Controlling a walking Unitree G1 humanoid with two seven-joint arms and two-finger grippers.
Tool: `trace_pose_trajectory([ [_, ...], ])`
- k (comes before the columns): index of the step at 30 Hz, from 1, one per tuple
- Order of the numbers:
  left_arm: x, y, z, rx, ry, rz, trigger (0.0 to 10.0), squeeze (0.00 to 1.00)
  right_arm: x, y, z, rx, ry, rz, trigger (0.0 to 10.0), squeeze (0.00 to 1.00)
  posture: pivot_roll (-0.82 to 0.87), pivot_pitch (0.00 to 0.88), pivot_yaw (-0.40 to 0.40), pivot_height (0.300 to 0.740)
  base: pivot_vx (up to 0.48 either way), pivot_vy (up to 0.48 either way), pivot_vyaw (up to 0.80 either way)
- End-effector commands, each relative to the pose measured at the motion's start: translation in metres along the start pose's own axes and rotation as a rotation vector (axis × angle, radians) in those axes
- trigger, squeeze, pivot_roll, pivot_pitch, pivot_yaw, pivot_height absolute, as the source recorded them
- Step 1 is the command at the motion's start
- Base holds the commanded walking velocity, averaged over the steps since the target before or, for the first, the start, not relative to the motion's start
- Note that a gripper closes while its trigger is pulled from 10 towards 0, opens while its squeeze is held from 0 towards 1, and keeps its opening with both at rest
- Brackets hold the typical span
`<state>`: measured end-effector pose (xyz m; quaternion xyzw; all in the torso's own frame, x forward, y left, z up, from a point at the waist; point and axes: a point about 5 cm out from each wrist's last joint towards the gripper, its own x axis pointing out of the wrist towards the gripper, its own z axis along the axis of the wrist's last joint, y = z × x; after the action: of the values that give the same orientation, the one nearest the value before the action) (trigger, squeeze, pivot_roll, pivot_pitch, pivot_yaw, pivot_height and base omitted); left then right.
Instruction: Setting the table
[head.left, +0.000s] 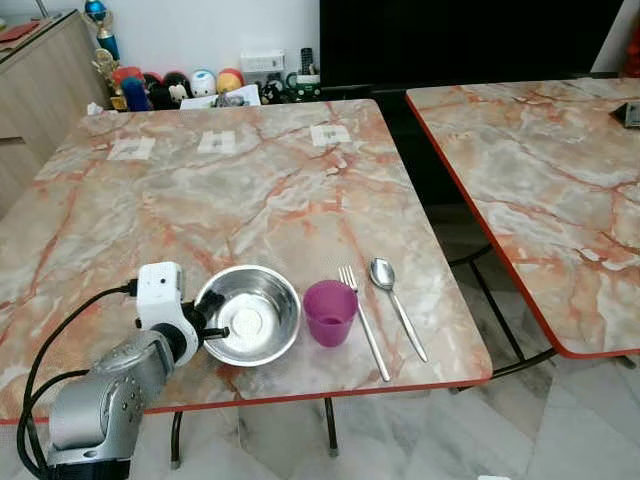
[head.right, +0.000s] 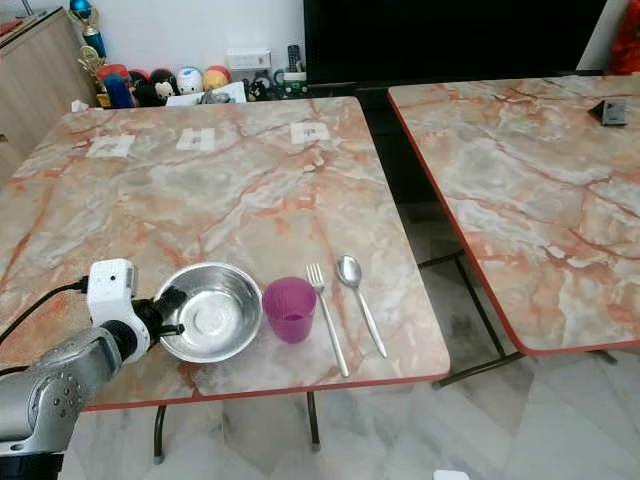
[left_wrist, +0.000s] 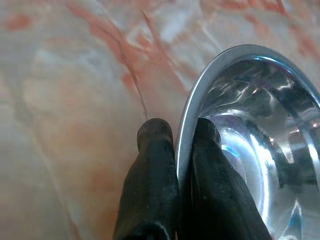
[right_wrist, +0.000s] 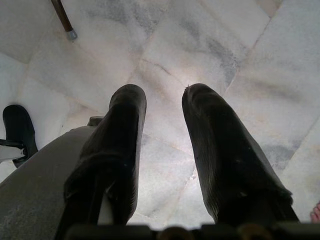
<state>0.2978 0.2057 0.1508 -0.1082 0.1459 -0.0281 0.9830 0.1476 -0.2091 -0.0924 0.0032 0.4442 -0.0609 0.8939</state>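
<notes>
Two marble tables (head.left: 300, 190), tiled floor (head.left: 420, 440)

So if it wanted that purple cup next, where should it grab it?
Probably around the purple cup wall near the open rim, coming from above or the table's near edge. It stands upright, with the steel bowl close on one side and the fork on the other, leaving little side room.

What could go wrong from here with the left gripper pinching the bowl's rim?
The left gripper grips only the thin rim of the steel bowl, so the bowl could slip or tip if lifted. Sliding it right could knock over the purple cup, which stands close by, next to the fork and spoon.
</notes>
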Motion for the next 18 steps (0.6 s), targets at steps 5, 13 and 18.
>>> trace_pose_trajectory([
  [5,-0.006,0.012,0.002,-0.048,-0.124,0.087,0.0,0.0,-0.001,-0.001,-0.004,-0.013,0.016,0.005,10.0,0.0,0.09,0.107,-0.016,0.74,0.0,0.0,0.0],
  [13,-0.014,0.006,0.021,-0.196,-0.38,0.062,0.0,0.0,-0.001,-0.002,-0.004,-0.017,0.016,0.004,10.0,0.0,0.08,0.106,-0.021,0.74,0.0,0.0,0.0],
  [18,-0.02,-0.001,0.027,-0.33,-0.499,0.022,0.0,0.0,-0.001,-0.003,-0.004,-0.02,0.016,0.003,10.0,0.0,0.08,0.108,-0.025,0.74,0.0,0.0,0.0],
])
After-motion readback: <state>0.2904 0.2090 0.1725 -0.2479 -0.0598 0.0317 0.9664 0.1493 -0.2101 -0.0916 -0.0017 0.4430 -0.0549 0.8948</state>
